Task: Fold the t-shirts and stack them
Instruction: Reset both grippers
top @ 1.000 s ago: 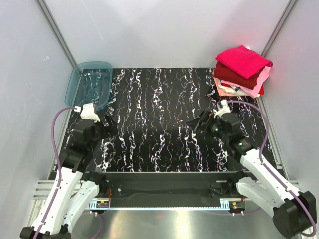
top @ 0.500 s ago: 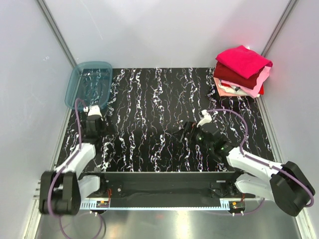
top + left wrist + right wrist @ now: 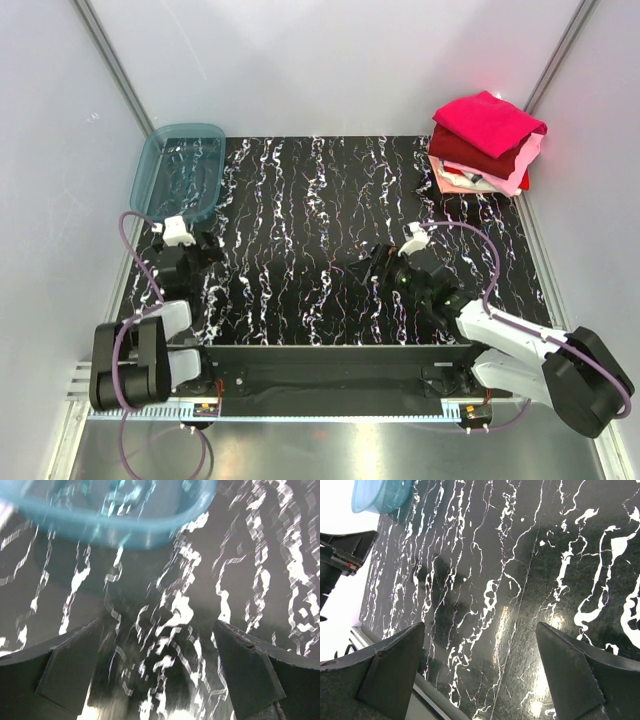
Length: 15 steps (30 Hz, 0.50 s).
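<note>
The t-shirts lie folded in one stack at the table's back right corner. A bright pinkish-red one (image 3: 490, 122) is on top, with dark maroon (image 3: 468, 152), pale pink (image 3: 522, 172) and salmon and white edges (image 3: 455, 181) showing beneath. My left gripper (image 3: 205, 250) (image 3: 157, 625) is open and empty, low over the table's left side just in front of the tub. Right of centre, my right gripper (image 3: 365, 268) (image 3: 481, 625) hangs open over bare marble with nothing between its fingers. Both grippers are far from the stack.
A translucent blue-grey tub (image 3: 180, 170) (image 3: 115, 515) (image 3: 380, 495) stands at the back left corner and looks empty. The table (image 3: 300, 210) is black marble with white veins, boxed in by pale walls. The left arm (image 3: 340, 555) shows at the right wrist view's left edge.
Both arms have come down lower. The right gripper moved left and nearer; the left gripper dropped and moved left. Jaws stayed open and the stack has not moved.
</note>
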Motion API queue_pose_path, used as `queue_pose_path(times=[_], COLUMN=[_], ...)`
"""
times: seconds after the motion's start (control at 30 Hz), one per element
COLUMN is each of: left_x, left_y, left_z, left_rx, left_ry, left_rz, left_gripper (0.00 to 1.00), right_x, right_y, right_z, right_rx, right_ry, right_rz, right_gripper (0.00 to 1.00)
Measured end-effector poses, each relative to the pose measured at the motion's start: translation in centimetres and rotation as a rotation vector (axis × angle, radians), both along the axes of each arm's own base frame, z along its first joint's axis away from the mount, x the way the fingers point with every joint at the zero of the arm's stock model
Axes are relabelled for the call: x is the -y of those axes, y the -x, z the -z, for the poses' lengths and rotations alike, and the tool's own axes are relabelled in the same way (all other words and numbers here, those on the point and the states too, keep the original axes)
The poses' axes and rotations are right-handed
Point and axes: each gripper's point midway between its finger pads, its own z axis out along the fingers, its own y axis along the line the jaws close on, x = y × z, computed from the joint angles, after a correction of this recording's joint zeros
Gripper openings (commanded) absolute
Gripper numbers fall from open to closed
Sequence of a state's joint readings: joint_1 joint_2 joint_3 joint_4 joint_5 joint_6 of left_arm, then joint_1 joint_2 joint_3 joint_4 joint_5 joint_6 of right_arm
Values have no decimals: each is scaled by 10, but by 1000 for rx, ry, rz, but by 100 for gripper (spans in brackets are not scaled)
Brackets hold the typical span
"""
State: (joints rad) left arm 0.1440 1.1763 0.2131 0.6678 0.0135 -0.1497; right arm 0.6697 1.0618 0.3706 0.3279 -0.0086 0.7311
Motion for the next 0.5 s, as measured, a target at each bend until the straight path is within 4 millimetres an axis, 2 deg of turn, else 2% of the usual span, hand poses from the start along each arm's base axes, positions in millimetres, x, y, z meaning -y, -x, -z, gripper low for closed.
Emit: queue_pose_path(times=[0.13, 0.33, 0.5], left_x=[7, 46, 39], left_y=[-14, -21, -24], left_z=[-7, -1, -5], left_rx=[84, 87, 95], left_ry=[-23, -110, -146], left_rz=[48, 159, 122], left_gripper=[99, 99, 99], right_x=[1, 3, 5], right_y=[-1, -3, -4], right_z=[-2, -6, -5], right_rx=[16, 39, 42], right_ry=[-9, -20, -19], right_rz=[8, 26, 31], right_gripper=[100, 100, 100])
